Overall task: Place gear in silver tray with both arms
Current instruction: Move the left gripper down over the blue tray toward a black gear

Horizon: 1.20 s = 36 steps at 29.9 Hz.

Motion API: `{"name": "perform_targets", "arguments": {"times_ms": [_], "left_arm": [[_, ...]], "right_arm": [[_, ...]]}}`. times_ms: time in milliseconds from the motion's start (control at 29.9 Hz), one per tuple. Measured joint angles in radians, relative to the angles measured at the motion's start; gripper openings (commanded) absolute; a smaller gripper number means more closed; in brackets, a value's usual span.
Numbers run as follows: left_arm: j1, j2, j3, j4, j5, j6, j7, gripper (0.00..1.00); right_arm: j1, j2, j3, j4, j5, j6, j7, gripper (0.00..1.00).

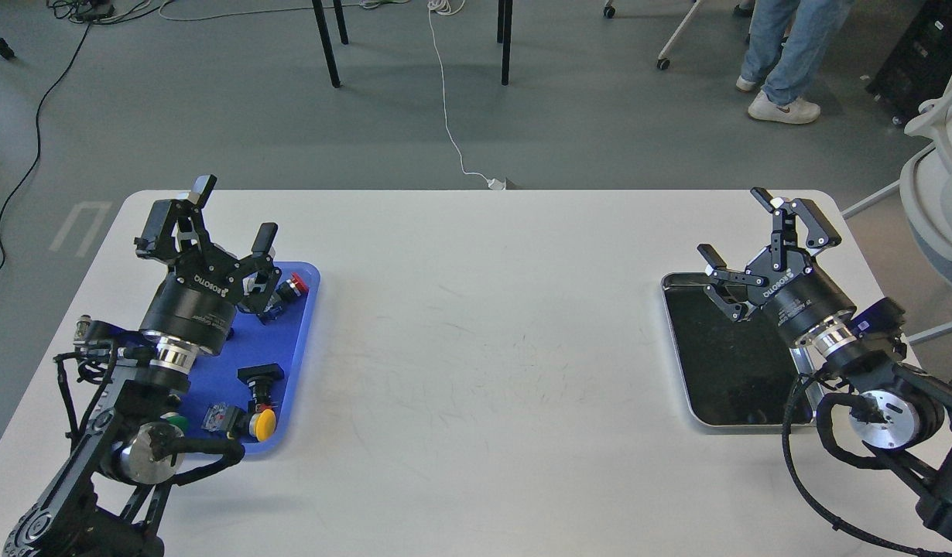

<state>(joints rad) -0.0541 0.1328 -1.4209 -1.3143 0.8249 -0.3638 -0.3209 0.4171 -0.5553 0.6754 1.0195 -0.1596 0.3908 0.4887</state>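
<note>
Two trays sit at opposite ends of a white surface (476,371), a blue tray (302,340) on the left and the silver tray (677,348) on the right, well apart with bare tabletop between them. The silver tray lies near the right edge, its dark reflective floor showing nothing in the part that is visible; its far right side is hidden behind the right arm (886,394). The right claw (743,226) hangs over the tray's far end with its two fingers spread wide, gripping nothing. The left arm (135,418) comes up from the lower left corner and covers much of the blue tray; the left claw (236,210) is over the tray's far end, fingers likewise spread apart and holding nothing. On the blue tray several small parts show: a red-capped button (294,286) near the far right corner just beside the left claw, a black block-shaped part (261,377) toward the middle, a yellow-capped button (265,424) near the front edge, a small clear-and-red piece (220,418) just beside it, and a green cap (174,422) partly hidden by the arm. No gear can be clearly made out among them. Beyond the surface, on the grey floor, a white cable (445,100) runs toward the far edge, and a person's legs (785,54) in jeans and white shoes stand at the upper right.
</note>
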Motion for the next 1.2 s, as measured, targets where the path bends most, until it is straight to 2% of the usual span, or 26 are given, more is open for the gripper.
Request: {"name": "perform_targets", "arguments": {"times_ms": [635,835,935,1136,1203], "left_arm": [[-0.017,0.066,0.016,0.045,-0.002,-0.005,-0.011,0.98],[-0.008,0.098,0.019,0.057,0.002,-0.013,-0.067,0.98],[-0.006,0.161,0.044,0.038,0.012,-0.037,-0.08,0.98],[-0.018,0.398,0.096,-0.071,0.108,-0.12,-0.091,0.98],[-0.024,0.475,0.1,-0.108,0.213,-0.124,-0.116,0.98]], "right_arm": [[0.003,0.029,0.031,-0.055,0.0,0.005,0.0,0.99],[0.012,0.036,0.022,-0.106,0.0,0.007,0.0,0.99],[0.015,0.037,0.022,-0.108,0.0,0.008,0.0,0.99],[0.013,0.037,0.023,-0.107,0.0,0.008,0.0,0.99],[0.012,0.037,0.024,-0.106,0.0,0.006,0.0,0.99]]}}
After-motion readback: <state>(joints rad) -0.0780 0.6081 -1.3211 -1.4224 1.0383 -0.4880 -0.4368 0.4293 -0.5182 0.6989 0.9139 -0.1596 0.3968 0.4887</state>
